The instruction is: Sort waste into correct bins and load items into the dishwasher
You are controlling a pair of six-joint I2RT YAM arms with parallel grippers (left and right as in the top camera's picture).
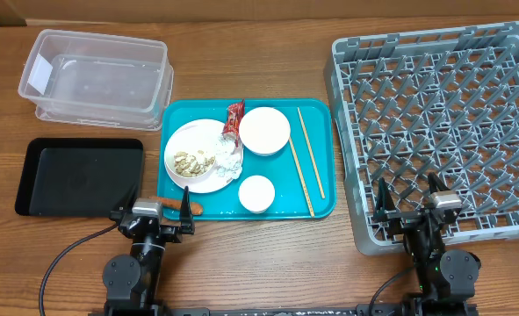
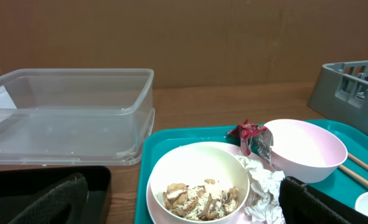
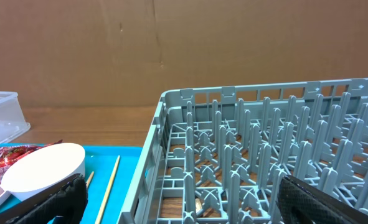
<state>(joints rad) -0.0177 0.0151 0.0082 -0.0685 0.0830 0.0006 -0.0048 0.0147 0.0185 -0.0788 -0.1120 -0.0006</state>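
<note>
On the teal tray (image 1: 320, 207) a white plate (image 1: 208, 183) carries a bowl of rice and beige scraps (image 1: 191, 160), also in the left wrist view (image 2: 199, 186). A crumpled tissue (image 1: 230, 162) (image 2: 266, 186) and a red wrapper (image 1: 234, 118) (image 2: 251, 135) lie beside it. An empty white bowl (image 1: 264, 130) (image 2: 303, 149), a small cup (image 1: 256, 193) and chopsticks (image 1: 305, 162) sit to the right. A carrot piece (image 1: 196, 209) lies at the tray's front edge. My left gripper (image 1: 151, 212) (image 2: 184, 205) is open and empty in front of the plate. My right gripper (image 1: 410, 207) (image 3: 180, 199) is open and empty at the dish rack's front edge.
The clear tub (image 1: 97, 77) (image 2: 71, 112) stands at the back left and the black tray (image 1: 79, 175) in front of it, left of the teal tray. The grey dish rack (image 1: 443, 114) (image 3: 264, 143) fills the right side. Bare wood lies between tray and rack.
</note>
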